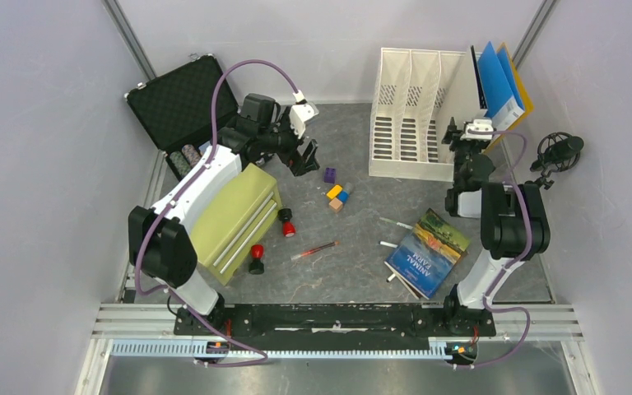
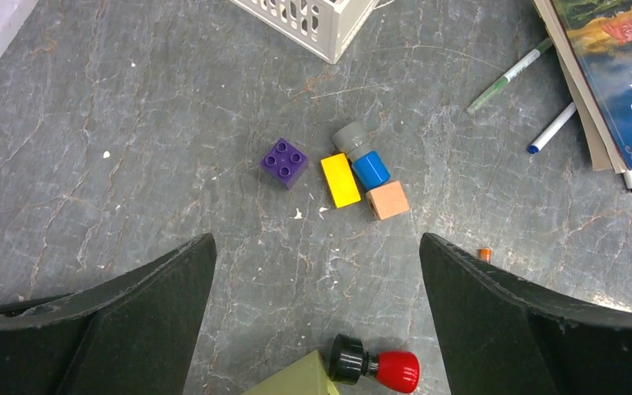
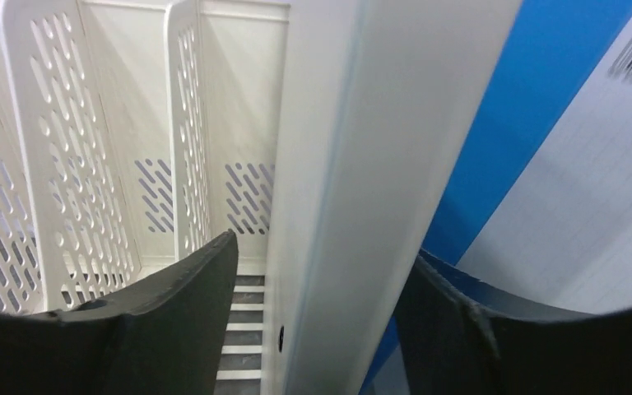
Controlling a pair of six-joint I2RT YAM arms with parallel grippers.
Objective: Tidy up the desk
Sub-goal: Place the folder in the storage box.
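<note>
On the grey marbled desk [image 1: 354, 271] beneath both arms, the left gripper [image 2: 317, 247] hangs wide open over five toy blocks [image 2: 340, 179]. The right gripper [image 3: 327, 247], jaws parted, straddles a white binder. One book [image 1: 426, 251] reads "ANIMAL FARM".

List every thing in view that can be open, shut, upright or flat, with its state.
black case, open
drawer cabinet, drawers shut
book, closed, lying flat
file rack, upright
blue folder, standing upright
left gripper, open, empty
right gripper, open, astride a white binder
</note>
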